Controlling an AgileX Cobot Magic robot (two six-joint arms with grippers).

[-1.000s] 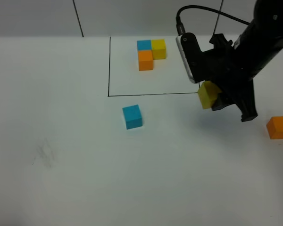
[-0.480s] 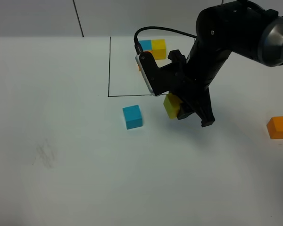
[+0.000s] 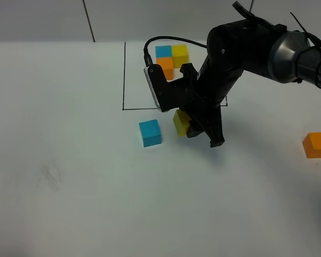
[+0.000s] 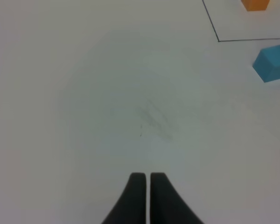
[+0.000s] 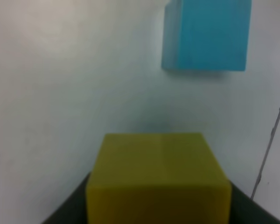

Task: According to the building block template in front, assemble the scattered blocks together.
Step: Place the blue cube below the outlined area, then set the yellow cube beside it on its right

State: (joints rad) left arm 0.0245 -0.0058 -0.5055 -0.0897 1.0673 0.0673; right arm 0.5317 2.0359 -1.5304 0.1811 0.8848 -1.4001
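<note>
Small matte yellow cube (image 3: 180, 121), tilted, at frame centre, pinched by black right gripper (image 3: 192, 128), near small matte blue cube (image 3: 150, 133), left gripper (image 4: 145, 179) pressed together.

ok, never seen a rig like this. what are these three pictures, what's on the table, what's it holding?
It is a two-armed robot over a white table. One picture is from a fixed camera up high. The other two are from cameras on each arm's wrist, looking along the fingers. The right gripper holds a yellow cube close beside a loose blue cube, not touching it. A loose orange cube sits far right in the high view. At the back, the black-framed template shows blue, yellow and orange cubes joined in an L. The left gripper is shut and empty, seen only in its own wrist view.
</note>
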